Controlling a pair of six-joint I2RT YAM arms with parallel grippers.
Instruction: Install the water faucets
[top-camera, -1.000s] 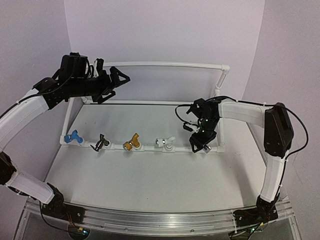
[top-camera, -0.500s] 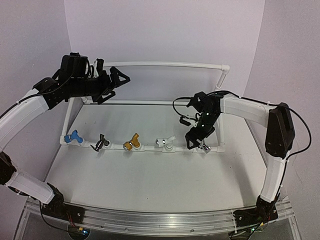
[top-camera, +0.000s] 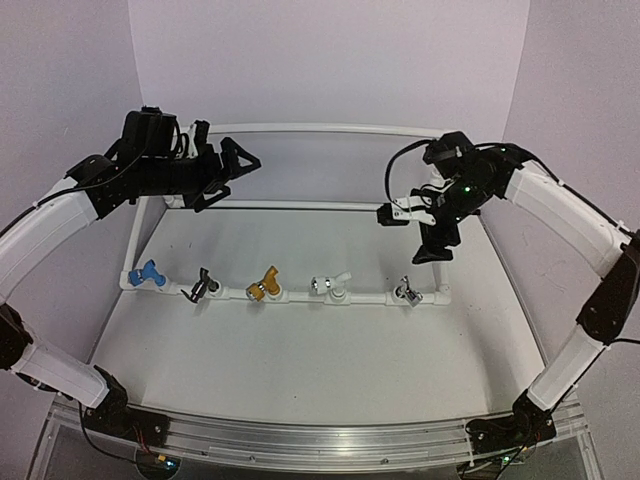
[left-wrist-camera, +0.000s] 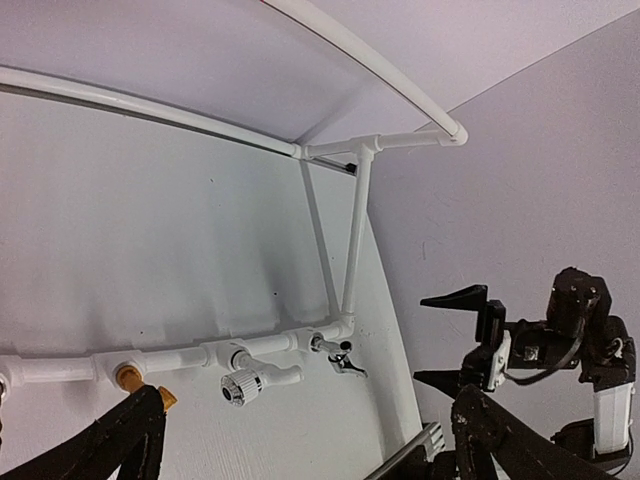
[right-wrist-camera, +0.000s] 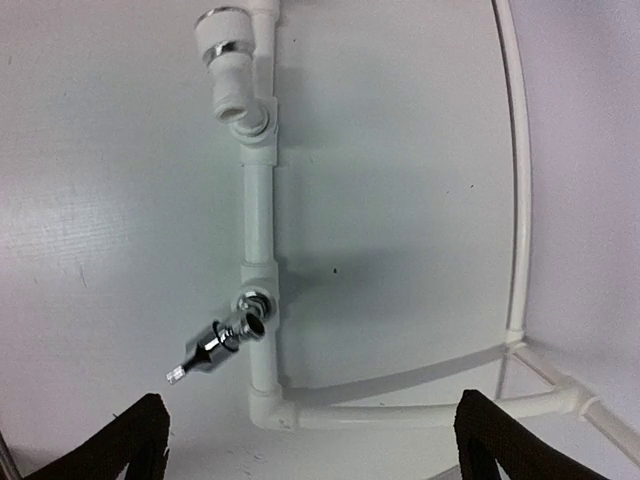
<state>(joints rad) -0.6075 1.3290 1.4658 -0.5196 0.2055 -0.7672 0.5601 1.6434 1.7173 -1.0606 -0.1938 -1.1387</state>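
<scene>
I take the white frame's front pipe (top-camera: 370, 298) as my landmark. It lies across the table (top-camera: 300, 380), and all five faucets sit along it. The blue faucet (top-camera: 146, 273) is at its left end, followed by the black faucet (top-camera: 203, 284), the gold faucet (top-camera: 264, 285) and the white faucet (top-camera: 330, 286). The silver faucet (top-camera: 406, 293) is last, just short of the pipe's right corner. In the right wrist view the silver one is seated in its fitting with its spout angled off the pipe toward the near side. The right gripper (top-camera: 415, 235) hangs above and behind the pipe's right end, apart from the silver faucet. Its jaws are spread wide with nothing between them. An upright (left-wrist-camera: 357, 230) rises from the pipe's right end close beside that gripper, and a black cable (top-camera: 395, 165) loops over its wrist. The left gripper (top-camera: 226, 173) sits high above and behind the pipe's left half, up near the frame's top rail (top-camera: 330, 128). Its jaws are also wide apart and empty. It is well apart from the blue and black faucets below it. From its wrist view I see the white and silver faucets on the pipe, and the right gripper off past the pipe's right end.
</scene>
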